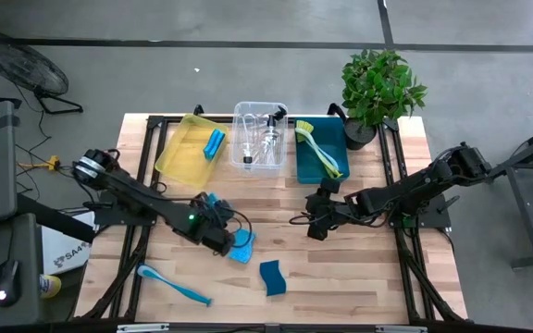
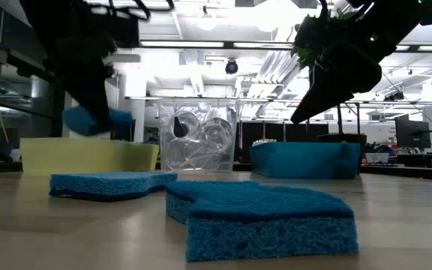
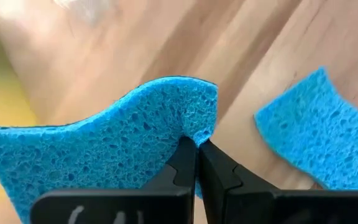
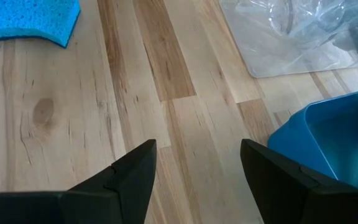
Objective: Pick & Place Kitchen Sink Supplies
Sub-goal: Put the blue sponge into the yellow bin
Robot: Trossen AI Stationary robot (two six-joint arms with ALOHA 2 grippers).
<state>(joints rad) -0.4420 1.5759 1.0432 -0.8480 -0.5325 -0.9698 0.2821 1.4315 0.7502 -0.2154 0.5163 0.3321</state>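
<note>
Wooden counter (image 1: 359, 277) is carrying three bins; left gripper's (image 3: 196, 146) fingers are pinching a blue sponge (image 3: 104, 143), partly hiding it; right gripper (image 4: 197, 162) is hovering partly open, empty.

From straight overhead we see the whole wooden table (image 1: 359, 268) and both arms, while the table-height camera sits just behind a blue sponge (image 2: 265, 217) and faces level across the boards toward the three bins and the room beyond. Our left wrist camera looks very close past its pinched fingers onto a second sponge (image 3: 104, 137). The right wrist camera looks down at bare boards near the clear bin (image 4: 291, 37) and teal bin (image 4: 334, 143), which the overhead and low views share.
</note>
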